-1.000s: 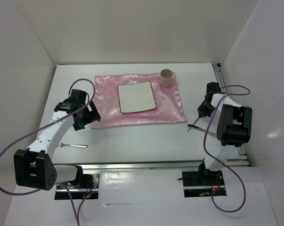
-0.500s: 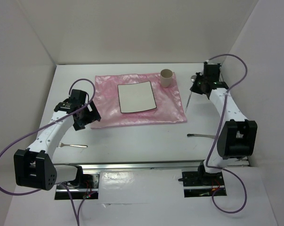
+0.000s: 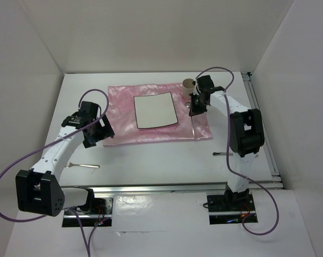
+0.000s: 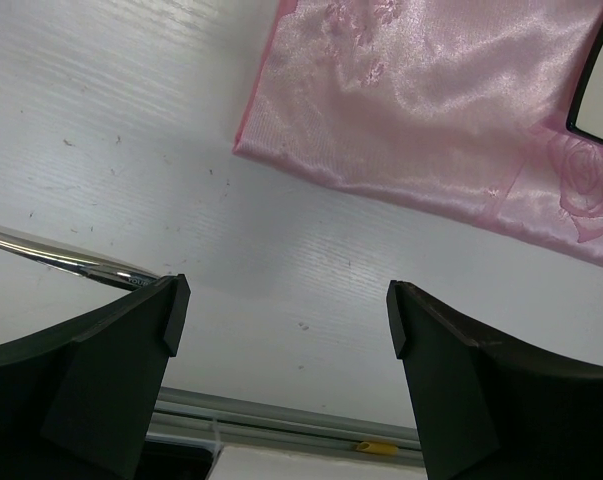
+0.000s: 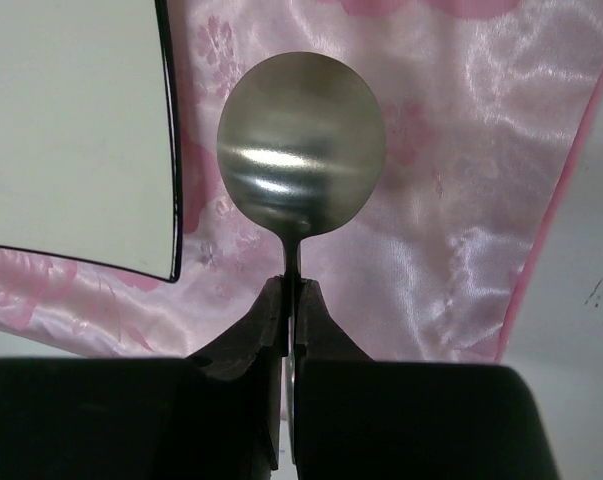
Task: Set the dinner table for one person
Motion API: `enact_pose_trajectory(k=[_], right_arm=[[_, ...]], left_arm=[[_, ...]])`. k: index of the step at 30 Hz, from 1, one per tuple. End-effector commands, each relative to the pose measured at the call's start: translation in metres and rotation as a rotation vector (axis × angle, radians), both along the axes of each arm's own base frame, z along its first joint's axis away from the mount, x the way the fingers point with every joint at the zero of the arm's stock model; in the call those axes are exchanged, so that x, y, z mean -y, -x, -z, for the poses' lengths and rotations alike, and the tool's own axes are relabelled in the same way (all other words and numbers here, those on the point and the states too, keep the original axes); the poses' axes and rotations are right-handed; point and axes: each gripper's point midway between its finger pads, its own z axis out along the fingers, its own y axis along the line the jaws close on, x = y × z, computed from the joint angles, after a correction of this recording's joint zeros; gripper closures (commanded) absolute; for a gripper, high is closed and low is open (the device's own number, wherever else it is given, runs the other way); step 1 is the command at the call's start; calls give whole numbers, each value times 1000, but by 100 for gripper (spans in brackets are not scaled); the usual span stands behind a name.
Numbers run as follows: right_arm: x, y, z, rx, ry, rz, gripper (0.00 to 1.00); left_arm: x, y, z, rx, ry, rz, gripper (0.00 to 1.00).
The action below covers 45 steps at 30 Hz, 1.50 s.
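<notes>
Left side: the left gripper (image 3: 98, 131) hangs over the dinner table (image 3: 150, 155), above bare white surface just off the near-left corner of the pink cloth (image 3: 118, 101). Its jaws are spread wide with nothing between them. One fork (image 3: 85, 165) lies flat on the table near this arm, closer to the bases. The left wrist view shows a piece of the fork's shiny metal beside the left finger (image 4: 101, 370).

Centre: one pink cloth lies on the far half of the table. One square white plate (image 3: 155, 110) with a dark rim lies on its middle. One beige cup (image 3: 189, 88) stands upright on the cloth's far-right corner.

Right side: the right gripper (image 3: 196, 105) is over the right part of the cloth, between plate and cup and just beside the cup. Its jaws are pressed together on the neck of one spoon (image 5: 301, 140), whose bowl points out past the fingertips. One further slim utensil (image 3: 224, 154) lies on bare table beside the right arm; its kind cannot be told.
</notes>
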Motion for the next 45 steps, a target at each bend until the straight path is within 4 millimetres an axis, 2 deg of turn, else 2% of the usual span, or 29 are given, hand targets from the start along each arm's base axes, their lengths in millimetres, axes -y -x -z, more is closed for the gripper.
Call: enact_pose_trajectory(k=[1,4,5,8,14,15,16,17,18,19,21,23,24,25,27,28,29,31,32,33,34,35,36,37,38,39,41,43,45], right_arm=[[-9,-24,-22,58,-30,5,100],[-14,-32,-20,59,-35,21,100],[-19,-30,-11,29,-34,23,100],[-16,-36,-2,15,-13,46,100],[-19,-46,1,36,-32,86,100],[-24,-45,7,34,-38,84,99],[-25,-47,6,43,-40,84,94],[-23,-45,10,33,-32,102,78],[-23,-47,9,43,-35,102,69],[-23,-48,9,43,-35,102,54],[-27,-46,9,43,-31,105,36],[-25,-44,-1,55,-32,119,33],[-21,-44,-17,81,-25,144,33],[-17,-42,-23,96,-15,153,33],[-3,-33,-31,113,24,212,37],[3,-26,-55,152,16,250,40],[20,-12,-46,128,42,292,46],[46,5,-51,129,64,384,50],[57,18,-70,152,30,440,50],[81,40,-52,92,47,504,48],[93,55,-65,107,22,562,46],[102,68,-62,86,9,593,43],[123,90,-43,21,9,657,39],[131,103,-39,-5,-6,692,30],[132,118,-42,-31,-55,724,28],[141,136,-28,-87,-67,775,28],[143,154,-22,-142,-97,857,28],[152,169,-9,-195,-85,941,28],[155,172,-5,-213,-106,1006,28]], left_arm=[[-4,-9,-12,36,-29,3,0],[-4,-9,-12,36,-29,3,0],[-4,-9,-12,36,-29,3,0],[-4,-9,-9,27,-30,3,0],[-8,-7,-6,20,-56,1,0],[-8,-7,-6,20,-56,1,0],[-8,-7,-6,20,-56,1,0],[-8,-7,-6,20,-56,1,0],[-9,-7,-6,19,-60,9,0],[-9,-7,-6,19,-60,9,0],[-9,-9,-9,28,-59,9,0],[-9,-9,-9,28,-59,9,0],[-9,-9,-9,28,-59,9,0],[-8,-11,-15,46,-57,8,0],[-7,-11,-15,46,-49,13,0],[-7,-11,-17,45,-53,21,0],[-7,-11,-17,45,-53,21,0],[-7,-10,-20,56,-52,20,0],[-7,-10,-20,56,-52,20,0],[-7,-10,-20,56,-52,20,0],[-5,-10,-22,64,-40,26,0],[-5,-10,-22,64,-40,26,0],[-4,-10,-22,63,-36,38,0],[-4,-10,-22,63,-36,38,0],[-1,-9,-22,63,-36,47,0],[1,-9,-20,64,-26,53,0],[1,-9,-20,64,-26,53,0],[3,-11,-21,72,-15,58,0],[7,-11,-21,71,-6,72,0]])
